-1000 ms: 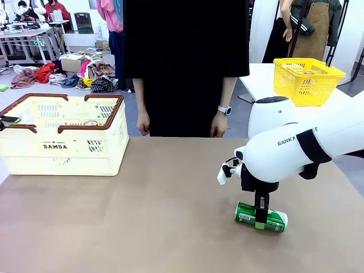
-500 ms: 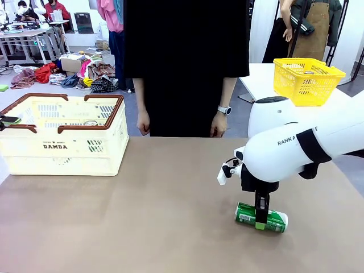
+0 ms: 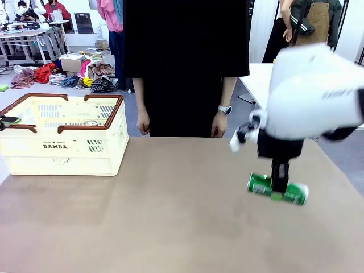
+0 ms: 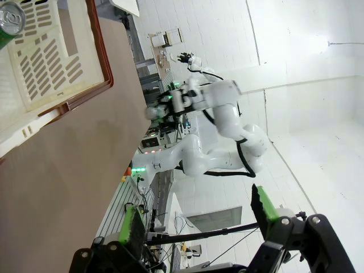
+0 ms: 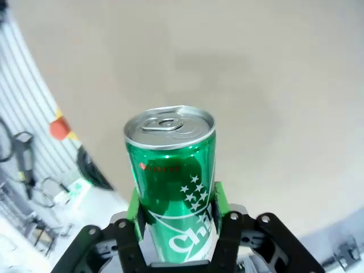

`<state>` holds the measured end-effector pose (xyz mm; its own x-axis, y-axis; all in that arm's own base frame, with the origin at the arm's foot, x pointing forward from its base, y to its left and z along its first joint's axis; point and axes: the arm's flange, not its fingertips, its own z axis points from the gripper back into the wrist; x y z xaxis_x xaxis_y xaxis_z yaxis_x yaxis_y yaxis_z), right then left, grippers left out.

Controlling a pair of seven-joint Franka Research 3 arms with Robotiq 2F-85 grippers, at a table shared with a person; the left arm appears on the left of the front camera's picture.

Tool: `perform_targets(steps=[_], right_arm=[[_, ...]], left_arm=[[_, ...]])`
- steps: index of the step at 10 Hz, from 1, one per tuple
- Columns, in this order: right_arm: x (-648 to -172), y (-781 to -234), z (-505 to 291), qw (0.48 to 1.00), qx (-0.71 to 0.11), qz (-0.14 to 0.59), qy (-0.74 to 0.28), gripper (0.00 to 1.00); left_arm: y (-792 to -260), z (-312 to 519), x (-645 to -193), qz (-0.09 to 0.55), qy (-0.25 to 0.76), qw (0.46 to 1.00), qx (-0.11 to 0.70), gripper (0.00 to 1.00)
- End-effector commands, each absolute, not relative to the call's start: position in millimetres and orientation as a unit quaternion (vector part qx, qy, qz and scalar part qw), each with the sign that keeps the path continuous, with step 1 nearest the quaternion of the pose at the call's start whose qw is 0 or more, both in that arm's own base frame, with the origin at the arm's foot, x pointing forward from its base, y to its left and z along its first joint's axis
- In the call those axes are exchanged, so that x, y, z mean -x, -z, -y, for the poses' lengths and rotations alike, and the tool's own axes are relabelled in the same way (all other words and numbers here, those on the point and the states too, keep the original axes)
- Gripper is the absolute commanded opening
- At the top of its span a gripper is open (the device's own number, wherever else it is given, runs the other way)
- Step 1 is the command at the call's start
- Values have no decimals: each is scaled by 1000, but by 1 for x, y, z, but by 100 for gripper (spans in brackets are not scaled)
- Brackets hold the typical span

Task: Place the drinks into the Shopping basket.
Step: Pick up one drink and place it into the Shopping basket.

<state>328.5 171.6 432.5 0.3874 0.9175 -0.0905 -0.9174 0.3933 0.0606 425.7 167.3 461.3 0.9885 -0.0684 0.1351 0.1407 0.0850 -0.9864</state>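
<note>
Right claw (image 3: 277,195) (image 5: 177,205) is clenched on the slim green aluminium can (image 3: 260,185) (image 5: 170,170) with white lettering. Pads grip it mid-body and a silver end sticks out on each side of the fingers. The can's long axis is horizontal, crosswise to the fingers, running roughly left-right over the table. Wrist view has the brown tabletop (image 3: 170,227) well below it, so I'd call it lifted clear.

Target is the large cream-white rectangular plastic crate (image 3: 23,153) with vented sides, brown rim and "DAMDA" print. It sits well off to this claw's left and somewhat farther out toward the person. My read: carry left, clear the near rim, then release.

Between claw and crate there is just bare table. A person in black stands beyond the claw at the far edge. Their hands (image 3: 143,122) (image 3: 218,125) hang behind the straight line to the crate, so they're not in the way unless they reach in.

Left claw (image 4: 199,222) is released with nothing between the pads. It sits close to a crate corner (image 4: 102,57), far nearer the crate than the right claw. Another can's silver end (image 4: 11,20) shows inside the crate, body colour green. Risk is dropping onto it.
</note>
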Motion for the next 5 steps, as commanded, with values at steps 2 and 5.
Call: perform_targets(steps=[2, 5], right_arm=[[-351, -509, -168, 847, -26, -40, -530, 0], [-344, -521, -157, 846, -18, -27, -532, 0]], left_arm=[[-465, -166, -422, 24, 70, 732, 677, 100], [-465, -166, -422, 24, 70, 732, 677, 100]])
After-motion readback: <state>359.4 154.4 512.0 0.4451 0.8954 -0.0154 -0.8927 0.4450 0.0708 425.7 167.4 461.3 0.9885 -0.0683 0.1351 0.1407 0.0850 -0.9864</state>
